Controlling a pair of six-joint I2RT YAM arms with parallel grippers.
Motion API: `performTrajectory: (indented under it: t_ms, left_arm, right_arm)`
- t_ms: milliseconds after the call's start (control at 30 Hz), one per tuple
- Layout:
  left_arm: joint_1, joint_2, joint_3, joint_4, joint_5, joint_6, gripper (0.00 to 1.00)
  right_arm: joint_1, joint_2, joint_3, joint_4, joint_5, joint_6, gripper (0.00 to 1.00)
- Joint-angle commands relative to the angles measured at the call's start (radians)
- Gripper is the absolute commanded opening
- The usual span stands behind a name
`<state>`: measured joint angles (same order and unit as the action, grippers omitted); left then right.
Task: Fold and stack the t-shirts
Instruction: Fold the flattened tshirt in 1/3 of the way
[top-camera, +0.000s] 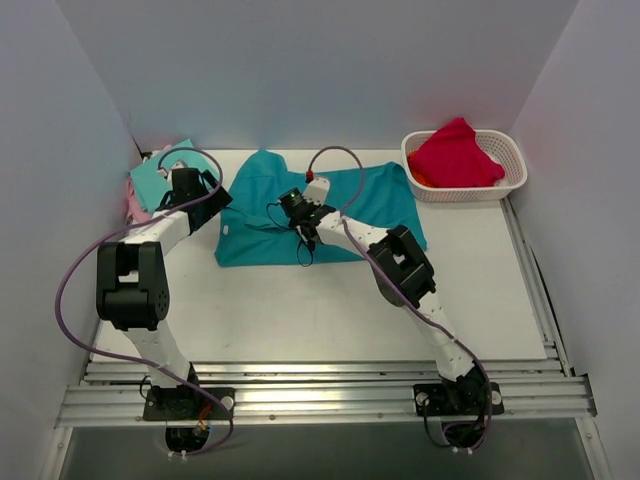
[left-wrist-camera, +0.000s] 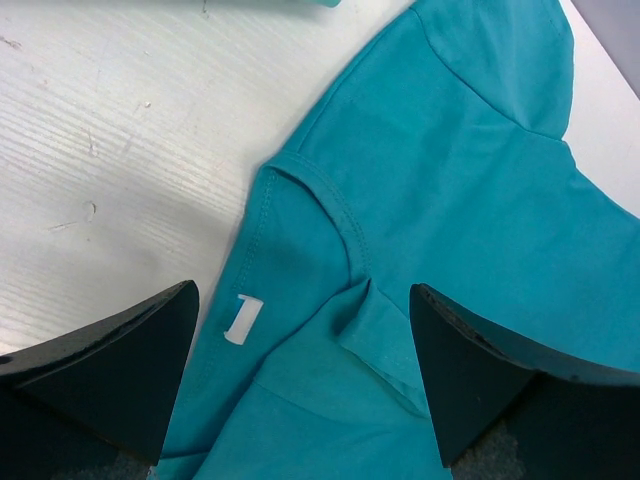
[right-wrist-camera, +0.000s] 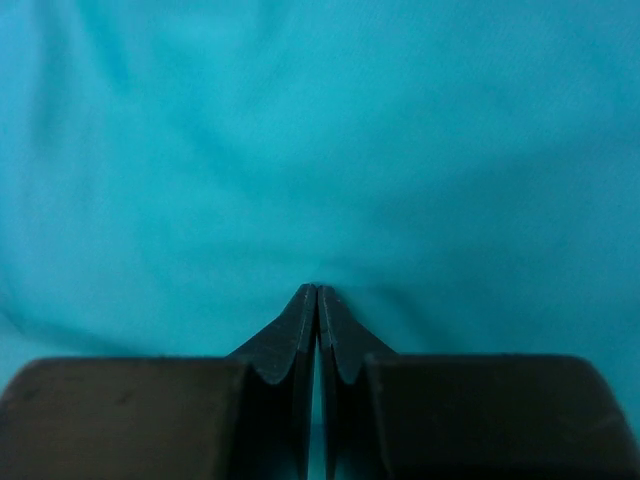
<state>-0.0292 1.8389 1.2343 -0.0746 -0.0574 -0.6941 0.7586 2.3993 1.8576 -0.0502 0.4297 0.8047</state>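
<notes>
Near the far edge: teal t-shirt (top-camera: 380, 200).
Left gripper (left-wrist-camera: 302, 295) spread wide over its neck label (left-wrist-camera: 241, 320); right gripper (right-wrist-camera: 317, 290) pinched closed on its cloth.

No readable text, brand, number or sign in any view. Only candidate: small white neck label (left-wrist-camera: 241, 320) sewn just inside the collar of the teal t-shirt (left-wrist-camera: 450, 200), seen in the left wrist view. Its face looks plain white, no print legible. Top view too small to resolve the label. Right wrist view is plain teal cloth, no markings.
</notes>
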Motion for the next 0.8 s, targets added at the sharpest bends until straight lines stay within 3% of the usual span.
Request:
performTrajectory:
  t_ms: [0, 133, 300, 333, 400, 433, 533, 600, 667, 767]
  left_arm:
    - [0.008, -0.010, -0.006, 0.056, 0.013, 0.008, 0.95]
    - [0.006, -0.017, -0.009, 0.058, 0.014, 0.010, 0.95]
    - [0.008, -0.020, -0.018, 0.056, 0.011, 0.010, 0.96]
    - [0.006, -0.021, -0.018, 0.058, 0.010, 0.011, 0.95]
    - [0.008, -0.024, -0.022, 0.056, 0.010, 0.010, 0.96]
    - [0.006, -0.027, -0.024, 0.058, 0.008, 0.010, 0.96]
    - [0.006, -0.033, -0.030, 0.091, 0.008, 0.007, 0.96]
    - [0.006, -0.036, -0.035, 0.095, 0.010, 0.004, 0.96]
    - [0.006, -0.038, -0.036, 0.095, 0.013, 0.002, 0.96]
    - [0.005, -0.040, -0.039, 0.098, 0.016, 0.002, 0.96]
  right_arm:
    - [-0.108, 0.078, 0.110, 0.013, 0.031, -0.013, 0.00]
    - [-0.160, 0.112, 0.178, 0.041, 0.011, -0.027, 0.00]
    - [-0.166, 0.032, 0.132, 0.145, -0.008, -0.073, 0.01]
    - [-0.165, 0.009, 0.111, 0.159, -0.015, -0.076, 0.11]
    - [-0.154, -0.067, 0.024, 0.203, -0.023, -0.076, 0.23]
    - [-0.148, -0.096, -0.010, 0.223, -0.029, -0.076, 0.39]
    - [-0.101, -0.181, -0.096, 0.253, -0.036, -0.081, 0.67]
    - [-0.052, -0.207, -0.112, 0.236, -0.028, -0.082, 0.75]
    - [-0.021, -0.216, -0.118, 0.222, -0.022, -0.081, 0.76]
    - [0.030, -0.220, -0.132, 0.231, -0.022, -0.070, 0.67]
